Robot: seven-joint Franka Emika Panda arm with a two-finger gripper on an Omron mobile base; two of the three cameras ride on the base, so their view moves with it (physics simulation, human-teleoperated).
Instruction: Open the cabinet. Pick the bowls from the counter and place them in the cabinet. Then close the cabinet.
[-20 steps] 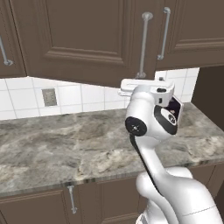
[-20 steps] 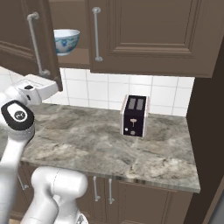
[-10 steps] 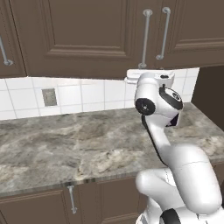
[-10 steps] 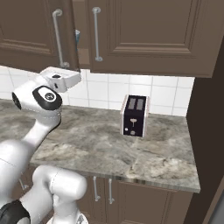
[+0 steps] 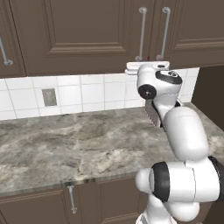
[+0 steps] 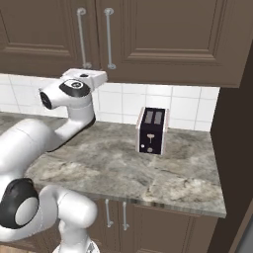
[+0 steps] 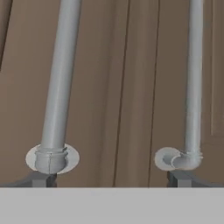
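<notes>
Cabinet (image 5: 87, 30) is the dark brown wall unit above the counter (image 5: 65, 144), the raised-panel doors not quite shut. Two long vertical silver bar handles (image 5: 141, 33) sit side by side at the door seam. The tool (image 7: 111, 179) is released, jaws spread wide, nothing between them. In the hand view each dark fingertip (image 7: 41, 178) sits just below a handle's lower mount: one tip under the left-hand bar, the other under the right-hand bar (image 7: 192, 83), the seam between the doors running up the middle. Contact between the tips and the mounts can't be told. In the right base view the white hand (image 6: 84, 76) is level with the bottom edge of the doors, right beneath the handle ends, with the arm (image 6: 39, 133) arching up from lower left. A dark two-slot toaster (image 6: 151, 131) stands upright on the marbled counter against the white tile backsplash (image 6: 183, 106), off to the arm's right. Low brown cabinets (image 5: 39, 208) with short handles sit under the counter edge.
</notes>
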